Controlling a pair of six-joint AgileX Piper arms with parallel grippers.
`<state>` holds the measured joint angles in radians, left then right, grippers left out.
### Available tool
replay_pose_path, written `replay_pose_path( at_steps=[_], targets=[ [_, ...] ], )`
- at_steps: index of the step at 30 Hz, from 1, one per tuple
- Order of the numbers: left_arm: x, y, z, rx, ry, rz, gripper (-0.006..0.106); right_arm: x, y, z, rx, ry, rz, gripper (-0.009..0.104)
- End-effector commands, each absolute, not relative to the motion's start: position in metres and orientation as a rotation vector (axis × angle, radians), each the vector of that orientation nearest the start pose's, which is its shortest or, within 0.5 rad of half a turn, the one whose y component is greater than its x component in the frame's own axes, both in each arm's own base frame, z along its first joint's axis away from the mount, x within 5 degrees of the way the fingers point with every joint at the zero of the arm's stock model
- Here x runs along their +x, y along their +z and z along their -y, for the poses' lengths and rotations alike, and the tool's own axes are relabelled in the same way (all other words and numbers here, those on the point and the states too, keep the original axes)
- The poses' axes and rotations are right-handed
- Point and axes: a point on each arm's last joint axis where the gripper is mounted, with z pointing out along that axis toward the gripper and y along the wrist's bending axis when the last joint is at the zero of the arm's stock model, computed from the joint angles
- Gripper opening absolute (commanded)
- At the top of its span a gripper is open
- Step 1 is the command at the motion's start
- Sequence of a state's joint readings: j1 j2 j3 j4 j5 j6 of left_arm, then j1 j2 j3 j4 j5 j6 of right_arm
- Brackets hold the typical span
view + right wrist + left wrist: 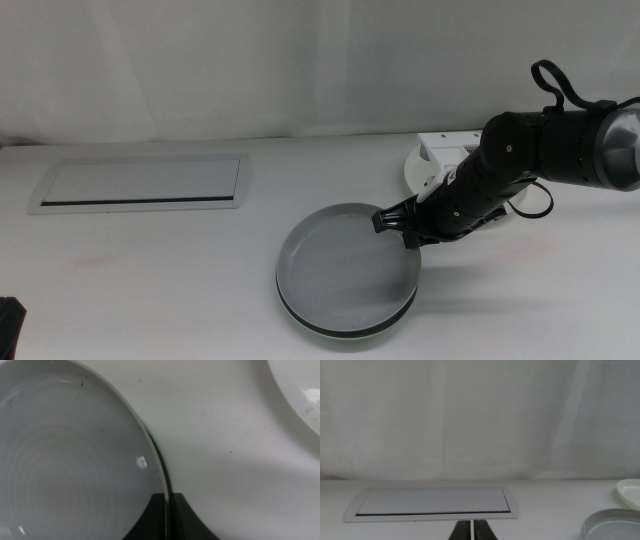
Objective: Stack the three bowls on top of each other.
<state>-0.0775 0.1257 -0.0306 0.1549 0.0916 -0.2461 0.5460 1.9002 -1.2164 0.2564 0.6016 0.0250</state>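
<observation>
In the lower centre of the middle view sits the grey bowl [345,268], nested on the mint green bowl [345,334], of which only a thin pale-green edge shows under its near rim. So two of the three are already stacked. The right gripper [398,226] reaches in from the right side of the frame and has the grey bowl's far-right rim between its jaws. The right wrist view shows the same grip close up: the rim of the grey bowl [75,460] runs down into the narrow slit between the two dark jaws of the right gripper [167,510], so I judge it clamped on that rim, either just seating the bowl or about to let go. Holding by the rim makes sense, since these low bowls offer nothing else to pinch.

The cream white bowl [415,165] lies right of centre, behind the arm and mostly hidden by it; it appears to be the one left to add.

The left gripper [10,325] waits at the bottom left corner; in its own wrist view the jaws of the left gripper [471,530] meet with barely a seam, closed on nothing.

The white panel [140,184] lies flat in the upper left of the table [180,290].

No brand, label or writing can be read anywhere.
</observation>
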Motion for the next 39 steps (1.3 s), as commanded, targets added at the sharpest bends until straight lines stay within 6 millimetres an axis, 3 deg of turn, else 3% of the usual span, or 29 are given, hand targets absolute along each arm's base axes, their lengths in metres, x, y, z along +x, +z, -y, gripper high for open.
replay_pose_path(
  at_steps=[1, 4, 7, 11, 12, 18, 24, 29, 34, 39],
  targets=[
    [0.066, 0.211, 0.004, -0.038, -0.125, -1.658, -0.003, 0.321, 0.172, -0.212, -0.466, 0.406, -2.763, -0.003],
    [0.066, 0.211, 0.004, -0.038, -0.125, -1.658, -0.003, 0.32, 0.172, -0.211, -0.474, 0.399, -2.765, -0.002],
    [0.066, 0.211, 0.004, -0.038, -0.125, -1.658, -0.003, 0.319, 0.171, -0.211, -0.489, 0.395, -2.774, 0.033],
    [0.066, 0.211, 0.004, -0.038, -0.125, -1.658, -0.003, 0.32, 0.173, -0.211, -0.494, 0.392, -2.767, 0.097],
    [0.066, 0.211, 0.004, -0.038, -0.125, -1.658, -0.003, 0.32, 0.174, -0.211, -0.508, 0.385, -2.766, 0.103],
    [0.066, 0.21, 0.003, -0.039, -0.124, -1.66, -0.003, 0.325, 0.194, -0.211, -0.64, 0.301, -2.78, 0.103],
    [0.066, 0.211, 0.004, -0.038, -0.125, -1.658, -0.003, 0.334, 0.254, -0.189, -0.656, 0.157, -2.71, 0.103],
    [0.066, 0.21, 0.004, -0.038, -0.125, -1.66, -0.003, 0.33, 0.316, -0.132, -0.494, 0.016, -2.618, 0.102],
    [0.066, 0.21, 0.004, -0.038, -0.125, -1.66, -0.003, 0.305, 0.365, -0.066, -0.281, -0.05, -2.587, 0.102],
    [0.066, 0.21, 0.004, -0.038, -0.125, -1.66, -0.003, 0.27, 0.409, -0.038, -0.238, -0.13, -2.446, 0.102]
  ],
)
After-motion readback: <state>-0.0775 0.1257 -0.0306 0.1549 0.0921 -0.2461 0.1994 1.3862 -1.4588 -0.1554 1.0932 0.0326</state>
